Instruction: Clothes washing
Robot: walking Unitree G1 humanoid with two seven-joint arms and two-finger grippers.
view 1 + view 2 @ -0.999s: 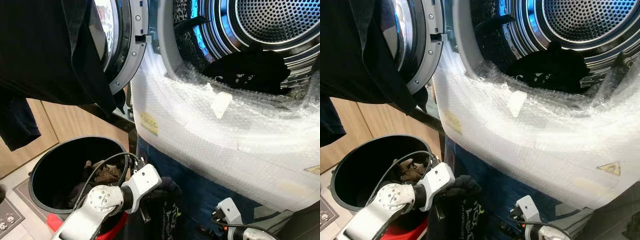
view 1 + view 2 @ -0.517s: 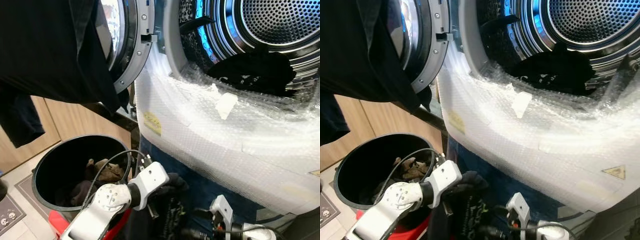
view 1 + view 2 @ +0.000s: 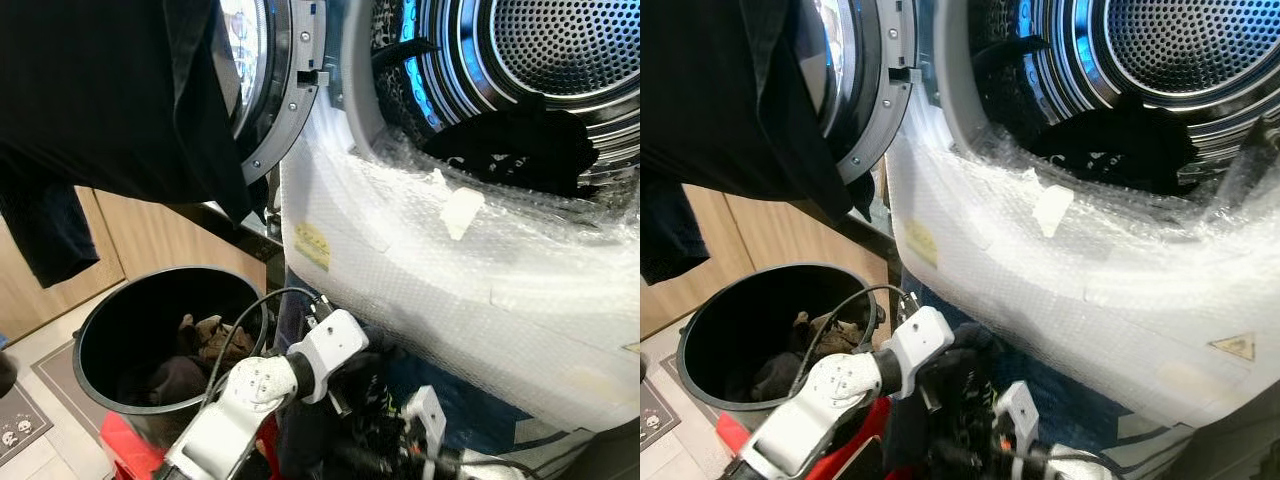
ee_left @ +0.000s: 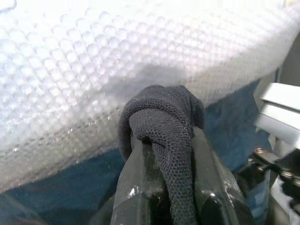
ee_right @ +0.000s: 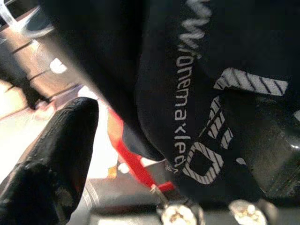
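Note:
The washing machine's drum (image 3: 560, 50) stands open with a black garment (image 3: 510, 145) lying inside. Low in front of the machine, my left gripper (image 3: 368, 372) is shut on a black knit garment (image 4: 159, 117) close under the bubble-wrapped front (image 3: 450, 270). That garment hangs down dark, with white print (image 5: 197, 108) on it. My right gripper (image 5: 154, 154) is just beside it with its fingers (image 5: 47, 154) apart; the printed cloth drapes over one of them. The right wrist (image 3: 425, 408) sits low, under the machine's front.
The round door (image 3: 275, 90) is swung open to the left, with a large black garment (image 3: 100, 100) hanging over it. A black bin (image 3: 88, 335) holding several clothes (image 3: 205, 340) stands at the lower left, next to something red (image 3: 125, 445). Wooden cabinets (image 3: 150, 240) are behind.
My left gripper has carried the black garment rightward, closer under the machine's front. The right arm has moved left toward the garment. The camera has shifted a little too.

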